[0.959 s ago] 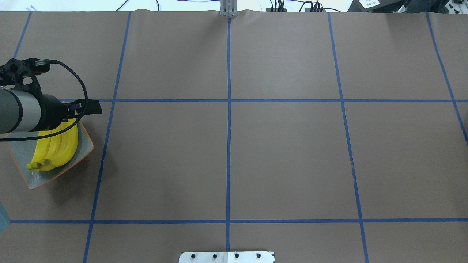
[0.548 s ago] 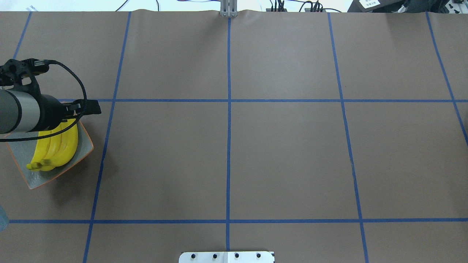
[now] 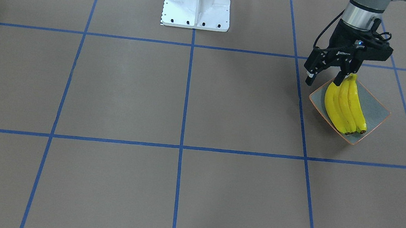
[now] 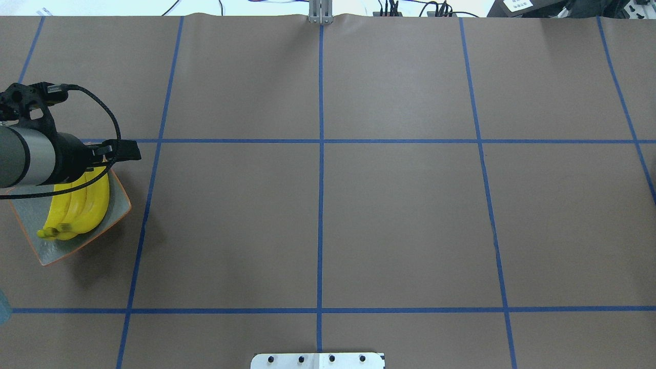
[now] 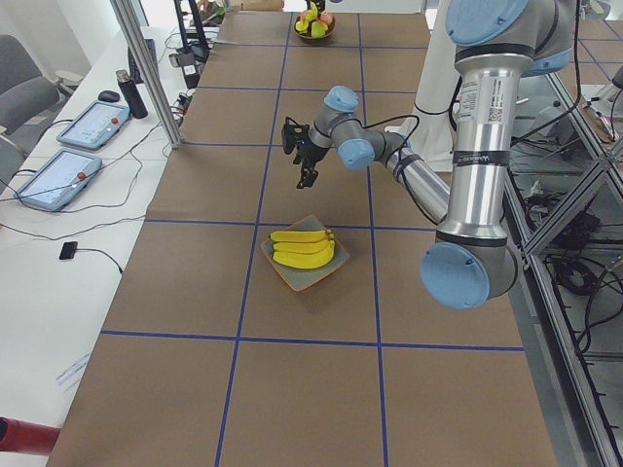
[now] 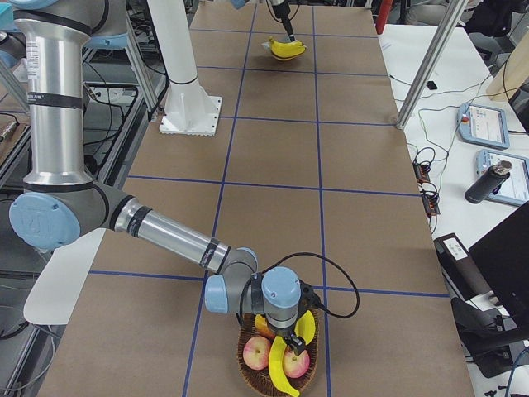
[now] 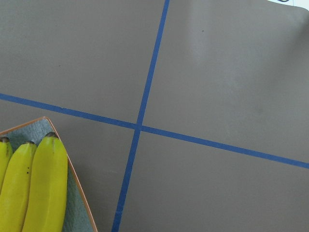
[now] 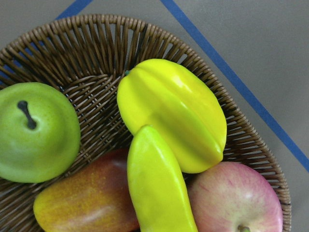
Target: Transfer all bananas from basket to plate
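1. The left gripper [image 3: 324,79] hangs above the plate [image 3: 377,112] with its fingers [image 3: 309,77] spread wide and nothing between them. From the side it stands clear of both the dish and the fruit
2. The plate sits on the table [image 4: 400,215] at the robot's left end, turned corner-on to the blue tape lines [image 4: 321,205]
3. The bananas [image 3: 343,106] lie on the plate as a bunch, three showing side by side, running across it nearly from corner to corner. In the left wrist view their dark tips point into one corner, just inside the orange rim
4. Further along, the white robot base [image 3: 197,3] stands at the middle of the table's edge, well apart from the plate
5. At the far end on the robot's right is a wicker basket [image 8: 96,43], with the right gripper [image 6: 290,339] low over its fruit. Its fingers are apart
6. One banana [image 8: 157,188] lies in the basket, its end resting against a yellow star fruit [image 8: 174,111]. From the side its other end sticks out over the basket's rim
7. Around it sit a green fruit [image 8: 36,130], a red apple [image 8: 234,198] and an orange-red fruit [image 8: 82,203]
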